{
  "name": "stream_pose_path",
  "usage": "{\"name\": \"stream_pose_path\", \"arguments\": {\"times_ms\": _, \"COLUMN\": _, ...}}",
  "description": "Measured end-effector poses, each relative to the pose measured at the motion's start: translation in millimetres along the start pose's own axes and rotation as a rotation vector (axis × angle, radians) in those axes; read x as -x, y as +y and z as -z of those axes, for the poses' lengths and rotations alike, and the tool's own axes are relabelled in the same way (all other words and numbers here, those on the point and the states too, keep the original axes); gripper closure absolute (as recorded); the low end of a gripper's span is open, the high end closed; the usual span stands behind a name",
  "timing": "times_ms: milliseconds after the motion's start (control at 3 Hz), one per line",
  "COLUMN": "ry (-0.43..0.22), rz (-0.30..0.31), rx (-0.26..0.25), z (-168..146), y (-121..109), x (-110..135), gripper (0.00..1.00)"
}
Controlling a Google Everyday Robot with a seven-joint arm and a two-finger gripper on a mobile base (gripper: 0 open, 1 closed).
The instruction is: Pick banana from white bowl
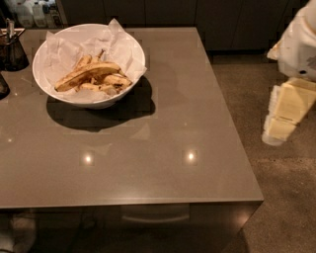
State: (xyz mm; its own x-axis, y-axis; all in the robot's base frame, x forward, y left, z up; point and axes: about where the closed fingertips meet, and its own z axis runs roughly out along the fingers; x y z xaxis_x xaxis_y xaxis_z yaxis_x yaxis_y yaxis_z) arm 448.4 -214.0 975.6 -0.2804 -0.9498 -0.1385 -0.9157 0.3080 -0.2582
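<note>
The white bowl (106,102) stands on the back left of the grey table (163,148), lined with crinkled white paper. Several brown-speckled bananas lie in it. The banana (86,74), the longest one, lies on top, running from lower left to upper right. My gripper (274,136), cream-coloured, hangs over the floor beyond the table's right edge. It points down and left, far from the bowl, and holds nothing that I can see.
A dark container (12,49) with utensils stands at the table's back left corner, and a dark object (2,86) sits at the left edge. Bottles (34,12) stand behind. Dark cabinets run along the back. Speckled floor (276,197) lies to the right.
</note>
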Motion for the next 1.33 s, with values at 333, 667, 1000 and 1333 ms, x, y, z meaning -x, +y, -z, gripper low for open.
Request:
{"name": "stream_pose_path", "arguments": {"times_ms": 333, "ry": 0.063, "rz": -0.027, "rx": -0.031, "z": -8.6, "y": -22.1, "x": 26.4, "gripper": 0.0}}
{"name": "stream_pose_path", "arguments": {"times_ms": 667, "ry": 0.082, "rz": 0.021, "rx": -0.057, "z": -15.0, "y": -42.5, "x": 58.7, "gripper": 0.0}}
{"name": "stream_pose_path", "arguments": {"times_ms": 1000, "ry": 0.073, "rz": 0.019, "rx": -0.069, "z": -14.1, "y": -44.6, "x": 61.2, "gripper": 0.0}}
{"name": "stream_pose_path", "arguments": {"times_ms": 1333, "ry": 0.02, "rz": 0.076, "rx": -0.044, "z": -20.0, "y": -60.9, "x": 91.6, "gripper": 0.0}}
